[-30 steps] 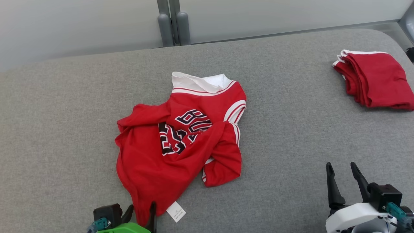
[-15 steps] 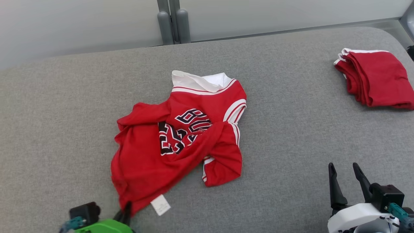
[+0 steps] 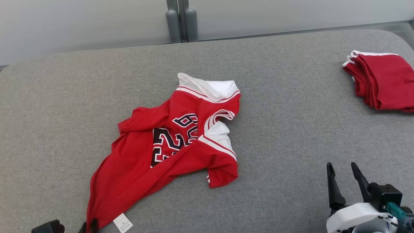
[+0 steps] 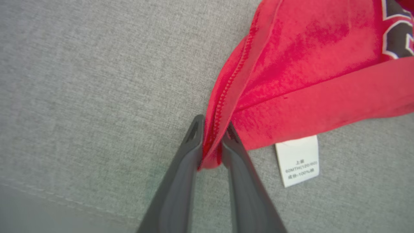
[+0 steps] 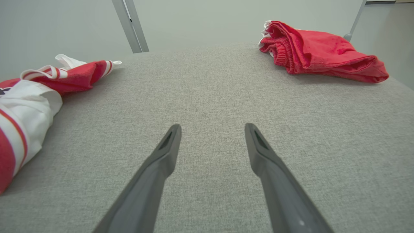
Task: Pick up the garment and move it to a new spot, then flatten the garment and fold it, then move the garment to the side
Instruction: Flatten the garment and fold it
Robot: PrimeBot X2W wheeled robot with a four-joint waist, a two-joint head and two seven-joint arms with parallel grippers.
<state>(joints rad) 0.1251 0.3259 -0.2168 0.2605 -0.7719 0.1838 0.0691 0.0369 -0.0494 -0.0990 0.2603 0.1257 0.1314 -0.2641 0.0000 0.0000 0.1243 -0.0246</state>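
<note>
Covering the frame, grey padded table (image 3: 291, 136) | garment (image 3: 168, 152) at centre, long axis running upper centre to lower left, stretched longer than a second ago | left gripper (image 4: 213, 129) nearer, at bottom left, pinching its hem corner; cloth trails up-right | right gripper (image 3: 343, 174) spread, empty, lower right | care label (image 4: 299, 161) beside the pinch

left pincer (image 4: 213, 124) clamped, right pincer (image 5: 213, 126) spread

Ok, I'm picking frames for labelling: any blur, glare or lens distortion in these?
Head view: even, soft light, no glare, jersey sharp. Left wrist view: label print readable, bottom-left corner hazy. Right wrist view: wide lens bows the table; folded red garment crisp.
</note>
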